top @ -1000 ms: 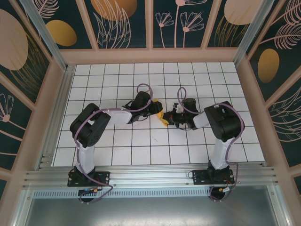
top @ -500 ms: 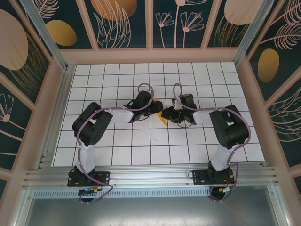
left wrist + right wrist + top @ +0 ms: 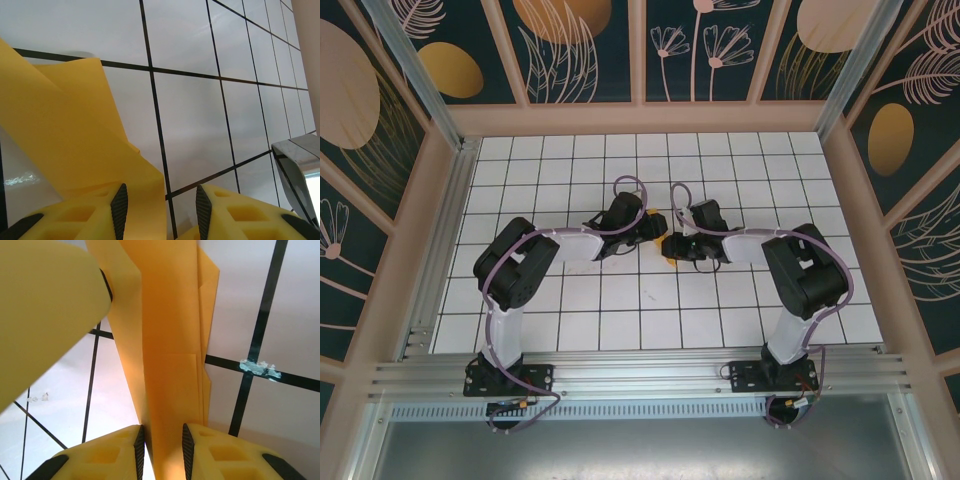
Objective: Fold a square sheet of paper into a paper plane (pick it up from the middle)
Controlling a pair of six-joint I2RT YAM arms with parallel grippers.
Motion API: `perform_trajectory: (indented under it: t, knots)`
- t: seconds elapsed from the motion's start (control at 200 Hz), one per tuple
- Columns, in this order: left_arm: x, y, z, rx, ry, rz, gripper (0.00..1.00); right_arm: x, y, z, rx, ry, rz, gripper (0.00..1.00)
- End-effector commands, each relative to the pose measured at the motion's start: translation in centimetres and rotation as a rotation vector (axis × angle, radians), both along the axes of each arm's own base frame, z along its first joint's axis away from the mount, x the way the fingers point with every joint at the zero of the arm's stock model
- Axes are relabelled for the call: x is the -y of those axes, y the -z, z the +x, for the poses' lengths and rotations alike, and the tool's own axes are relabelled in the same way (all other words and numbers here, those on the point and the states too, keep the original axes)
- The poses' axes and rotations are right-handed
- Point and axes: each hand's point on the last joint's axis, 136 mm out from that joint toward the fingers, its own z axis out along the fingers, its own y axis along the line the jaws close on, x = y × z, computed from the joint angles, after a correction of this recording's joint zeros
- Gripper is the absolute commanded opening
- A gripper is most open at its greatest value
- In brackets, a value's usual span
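Orange paper, folded lengthwise into a narrow layered strip, forms the paper plane (image 3: 170, 340), seen above the white tiled table (image 3: 620, 300) near its centre, where the two arms meet tip to tip in the overhead view. Right gripper (image 3: 161, 450): its wrist view shows the strip running straight away from the camera and passing between the two black pads, which stand close on either side, so that the paper fills almost the whole gap; whether the pads press on it or merely flank it cannot be told. Stacked folded edges show along the right side of the strip, over a black grid line. Left gripper (image 3: 160, 210): the jaws stand partly apart, and the paper comes in from the upper left and descends between them, lying against the left-hand pad, while bare tile shows between the paper's edge and the right-hand pad, so no grip is evident. One yellow finger (image 3: 45, 305) of the left gripper appears large at the upper left of the right wrist view, just beside the far part of the strip. Seen from overhead, the paper lies between the two grippers
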Motion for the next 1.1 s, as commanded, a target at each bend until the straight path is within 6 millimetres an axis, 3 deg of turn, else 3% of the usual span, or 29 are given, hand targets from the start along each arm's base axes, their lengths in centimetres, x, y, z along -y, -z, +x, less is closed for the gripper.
perform_trajectory:
  t: [0.0,0.205,0.33,0.661,0.886,1.096]
  knots:
    - [0.2,-0.8,0.6,0.027,0.004,0.005,0.44,-0.2,-0.8,0.4,0.051,-0.017,-0.026,0.32]
    - [0.1,-0.6,0.8,0.024,0.0,0.007,0.44,-0.5,-2.3,0.6,0.148,-0.033,-0.077,0.36]
    - [0.1,-0.6,0.8,0.023,-0.007,0.01,0.44,0.5,-2.7,0.8,0.217,-0.019,-0.15,0.4]
    - [0.2,-0.8,1.1,0.018,-0.016,0.004,0.43,0.0,-1.5,-0.2,0.277,-0.118,-0.265,0.49]
    - [0.1,-0.6,1.0,0.009,-0.016,0.011,0.43,0.3,-0.8,0.1,0.278,-0.111,-0.298,0.44]
    - [0.2,-0.7,1.1,0.011,-0.013,0.011,0.43,-0.9,-0.9,-0.3,0.278,-0.149,-0.253,0.42]
